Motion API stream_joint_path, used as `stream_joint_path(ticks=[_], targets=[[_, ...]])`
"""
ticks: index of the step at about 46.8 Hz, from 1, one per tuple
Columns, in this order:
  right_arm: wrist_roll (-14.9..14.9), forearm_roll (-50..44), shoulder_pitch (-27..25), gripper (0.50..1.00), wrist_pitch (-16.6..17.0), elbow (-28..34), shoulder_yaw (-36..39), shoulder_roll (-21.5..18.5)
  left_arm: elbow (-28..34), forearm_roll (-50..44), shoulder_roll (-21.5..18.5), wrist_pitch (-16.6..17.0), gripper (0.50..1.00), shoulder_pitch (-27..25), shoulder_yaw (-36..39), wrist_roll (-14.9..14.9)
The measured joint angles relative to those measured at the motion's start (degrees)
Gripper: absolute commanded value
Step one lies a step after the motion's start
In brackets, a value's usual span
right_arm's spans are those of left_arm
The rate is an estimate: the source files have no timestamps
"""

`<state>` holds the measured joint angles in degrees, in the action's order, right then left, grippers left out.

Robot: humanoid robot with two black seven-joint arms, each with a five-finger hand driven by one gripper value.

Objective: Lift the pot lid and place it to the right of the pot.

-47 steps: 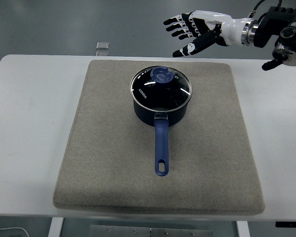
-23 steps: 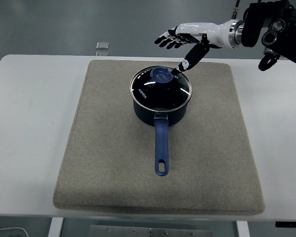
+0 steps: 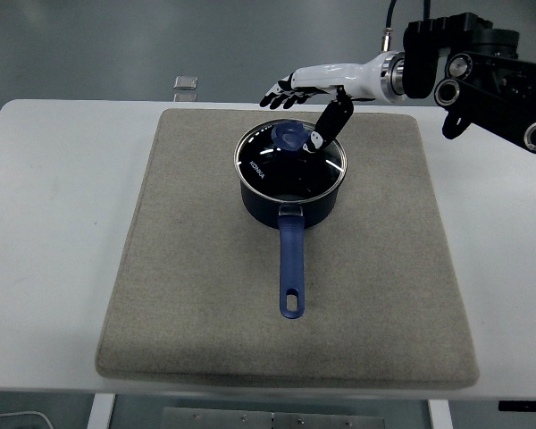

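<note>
A dark blue pot (image 3: 290,192) with a long blue handle (image 3: 291,268) pointing toward me stands on a grey mat (image 3: 188,286). A glass lid (image 3: 277,165) with a blue knob (image 3: 290,135) sits on the pot. My right hand (image 3: 302,107) comes in from the upper right and hovers just above and behind the knob. Its fingers (image 3: 279,94) are spread past the knob and the thumb (image 3: 326,125) hangs down at the knob's right side. It holds nothing. The left arm is out of view.
The mat covers most of the white table (image 3: 45,223). A small silvery object (image 3: 187,83) lies at the table's far edge, left of the pot. The right arm's black forearm (image 3: 482,67) hangs over the far right corner.
My right hand has moved left and down from the far right toward the lid, from well clear of the pot to just over the knob. The pot and lid have not moved.
</note>
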<state>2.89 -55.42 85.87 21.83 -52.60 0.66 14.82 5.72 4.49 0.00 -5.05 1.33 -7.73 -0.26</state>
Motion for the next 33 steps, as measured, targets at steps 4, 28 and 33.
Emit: stream_joint_path(ticks=[4,28,33], targets=[[0.0,-1.1,0.0,0.921,0.0,0.0,-0.2,-0.1,0.0,0.0,0.0,0.0,1.0,0.0,0.0,0.0],[-0.1,-4.0,-0.8,0.915,-2.2,0.7,-0.4,-0.9,0.0,0.0,0.0,0.0,1.0,0.0,0.0,0.0],[-0.1,-4.5,-0.8,0.913,-2.3,0.7,-0.4,-1.0,0.0,0.0,0.0,0.0,1.0,0.0,0.0,0.0]])
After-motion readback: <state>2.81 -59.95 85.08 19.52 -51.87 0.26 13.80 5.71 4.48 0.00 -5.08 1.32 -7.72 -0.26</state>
